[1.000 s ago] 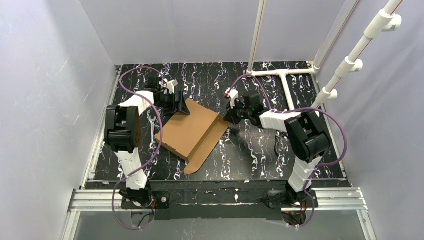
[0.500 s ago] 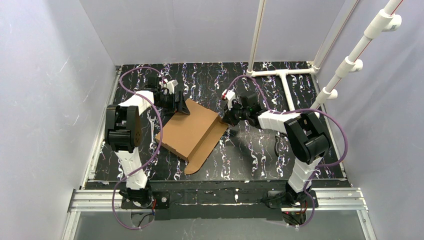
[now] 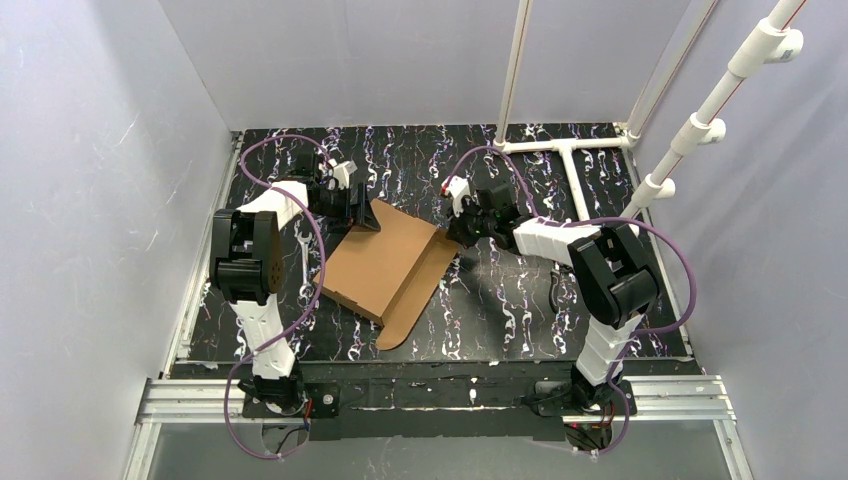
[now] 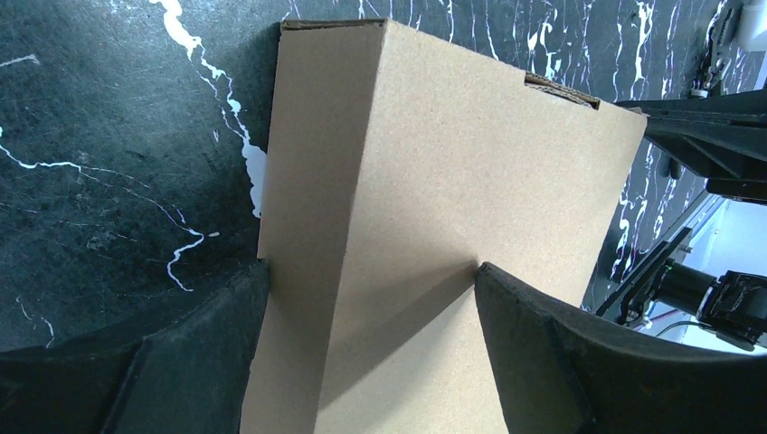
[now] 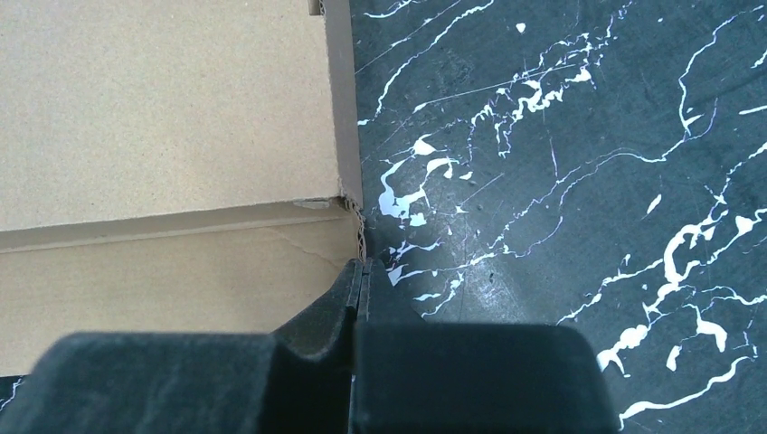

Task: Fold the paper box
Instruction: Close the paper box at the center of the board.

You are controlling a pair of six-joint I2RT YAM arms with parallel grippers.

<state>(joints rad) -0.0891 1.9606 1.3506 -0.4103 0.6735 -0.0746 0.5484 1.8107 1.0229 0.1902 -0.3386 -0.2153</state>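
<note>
The paper box (image 3: 380,258), plain brown cardboard, lies tilted at the middle of the black marbled table (image 3: 520,300). A long flap with a rounded end (image 3: 410,305) hangs off its right side. My left gripper (image 3: 362,218) stands at the box's far left corner. In the left wrist view it (image 4: 371,268) is open wide, its fingers (image 4: 181,353) straddling the box's (image 4: 434,163) top face and side wall. My right gripper (image 3: 462,240) is shut on the thin cardboard edge. Its tip (image 5: 364,264) touches the flap's far corner on the box (image 5: 163,108).
A white pipe frame (image 3: 565,150) lies on the table's back right and rises up the right wall. Pale walls close in the left, back and right. An aluminium rail (image 3: 440,395) carrying both arm bases runs along the near edge.
My right gripper has crept a little left and away against the flap. The flap's rounded end has shifted slightly right. The left gripper has not moved.
</note>
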